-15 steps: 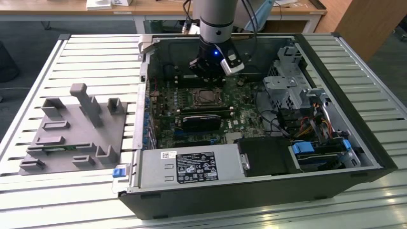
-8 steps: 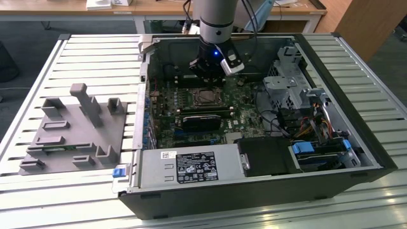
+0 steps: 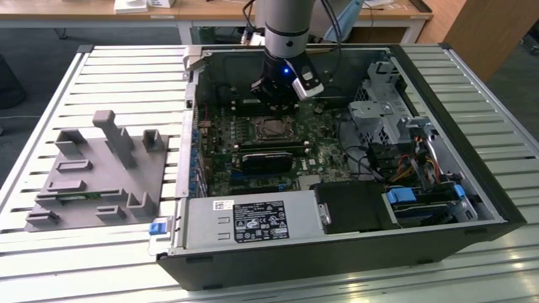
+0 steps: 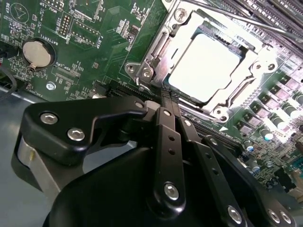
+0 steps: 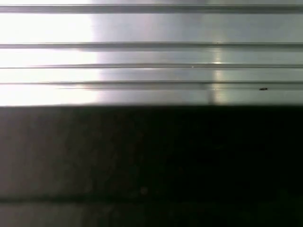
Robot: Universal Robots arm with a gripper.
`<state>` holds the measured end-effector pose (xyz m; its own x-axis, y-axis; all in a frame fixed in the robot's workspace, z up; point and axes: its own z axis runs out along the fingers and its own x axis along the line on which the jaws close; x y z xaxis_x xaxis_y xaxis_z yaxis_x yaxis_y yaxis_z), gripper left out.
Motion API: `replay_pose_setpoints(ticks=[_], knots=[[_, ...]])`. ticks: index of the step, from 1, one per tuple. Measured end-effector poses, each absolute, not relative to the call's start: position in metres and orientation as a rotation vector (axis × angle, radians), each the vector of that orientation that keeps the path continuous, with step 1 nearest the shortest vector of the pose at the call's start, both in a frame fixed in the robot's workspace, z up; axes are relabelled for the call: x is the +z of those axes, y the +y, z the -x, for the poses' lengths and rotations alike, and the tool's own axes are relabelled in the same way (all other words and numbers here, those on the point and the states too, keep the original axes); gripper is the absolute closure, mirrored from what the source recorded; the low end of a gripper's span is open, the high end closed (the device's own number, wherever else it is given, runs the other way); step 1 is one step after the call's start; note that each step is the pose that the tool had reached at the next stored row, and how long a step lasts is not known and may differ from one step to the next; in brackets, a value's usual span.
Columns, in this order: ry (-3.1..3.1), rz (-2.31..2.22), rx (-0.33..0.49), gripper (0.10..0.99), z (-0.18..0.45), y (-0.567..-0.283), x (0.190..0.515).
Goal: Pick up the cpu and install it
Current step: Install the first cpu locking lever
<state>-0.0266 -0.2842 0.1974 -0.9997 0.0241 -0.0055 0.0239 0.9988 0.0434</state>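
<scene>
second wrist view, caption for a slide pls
Pincer beside the socket, where the cpu already sits on the motherboard.

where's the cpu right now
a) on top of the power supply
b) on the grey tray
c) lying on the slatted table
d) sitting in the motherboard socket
d: in the second wrist view the cpu lies flat inside the socket's metal frame on the motherboard, just beyond the gripper.
</scene>
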Motion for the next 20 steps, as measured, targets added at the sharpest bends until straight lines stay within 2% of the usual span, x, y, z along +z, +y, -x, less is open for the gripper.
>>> replay_pose_setpoints(ticks=[8, 20], knots=[[3.133, -0.036, 0.106, 0.980, 0.026, -0.283, 0.197], [3.133, -0.036, 0.105, 0.980, 0.026, -0.285, 0.207]])
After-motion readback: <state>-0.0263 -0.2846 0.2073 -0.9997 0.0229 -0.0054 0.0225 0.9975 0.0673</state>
